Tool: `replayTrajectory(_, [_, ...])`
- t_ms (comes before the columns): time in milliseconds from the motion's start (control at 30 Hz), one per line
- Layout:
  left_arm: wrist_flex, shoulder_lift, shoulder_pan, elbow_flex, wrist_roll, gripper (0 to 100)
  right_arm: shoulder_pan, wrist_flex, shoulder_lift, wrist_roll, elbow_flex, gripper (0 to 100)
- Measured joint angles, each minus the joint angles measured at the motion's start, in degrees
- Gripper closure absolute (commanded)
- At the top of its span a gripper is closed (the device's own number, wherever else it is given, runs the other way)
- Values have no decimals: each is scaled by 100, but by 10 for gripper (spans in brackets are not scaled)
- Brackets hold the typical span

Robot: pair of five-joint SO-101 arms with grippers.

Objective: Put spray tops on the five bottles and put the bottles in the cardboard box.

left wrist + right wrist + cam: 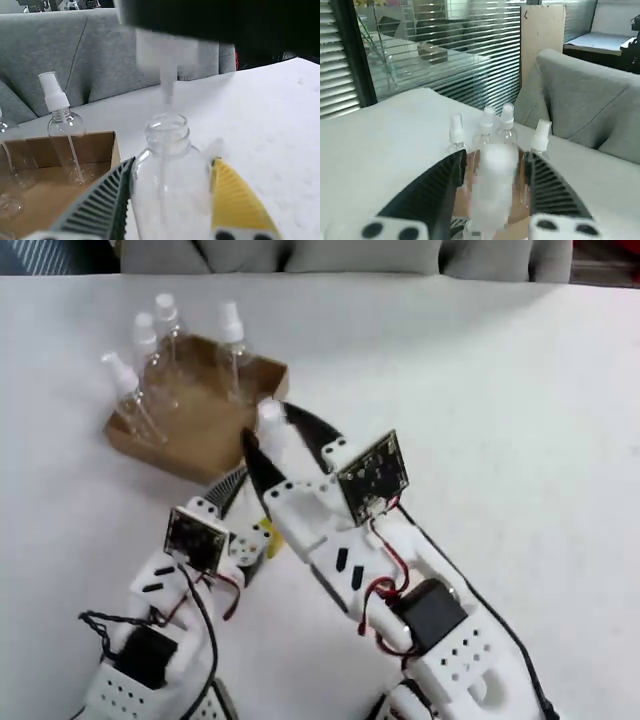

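- The left pincer (172, 165) pinches a clear bottle (167, 135) at its shoulders. One ribbed grey finger (107, 200) and one yellow finger (232, 200) press against opposite sides.
- The bottle stands upright on the white table (500, 390), just beside the cardboard box (200, 430), at the corner nearer the arms.
- The bottle's neck is open (its rim is bare).
- The right pincer (495, 154) is clamped on a white spray top (492, 185), with a black finger on each side.
- That spray top hangs straight above the bottle's neck, apart from the rim. Its thin tube (167, 87) reaches down through the opening into the bottle (the left wrist view shows this best).
- Four other bottles (150, 360) stand upright in the box, each with a spray top on.
- A grey sofa (75, 60) sits behind the table.
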Motion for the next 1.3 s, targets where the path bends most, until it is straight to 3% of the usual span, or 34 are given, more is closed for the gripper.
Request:
replayTrajectory(333, [0, 0, 0, 0, -18, 980, -18, 536, -633, 0, -211, 797])
replayTrajectory(400, [0, 0, 0, 0, -18, 980, -9, 826, -686, 0, -484, 841])
replayTrajectory(500, [0, 0, 0, 0, -18, 980, 220, 1222, -703, 0, -897, 987])
replayTrajectory(600, [0, 0, -9, 0, -18, 980, 563, 1407, -730, 0, -1064, 949])
replayTrajectory(733, [0, 0, -9, 0, -18, 980, 1073, 1732, -765, 0, -1037, 986])
replayTrajectory(1067, [0, 0, -9, 0, -18, 980, 2321, 2224, -756, 0, 738, 979])
replayTrajectory(1300, [0, 0, -9, 0, -18, 980, 2673, 800, -756, 0, 2567, 979])
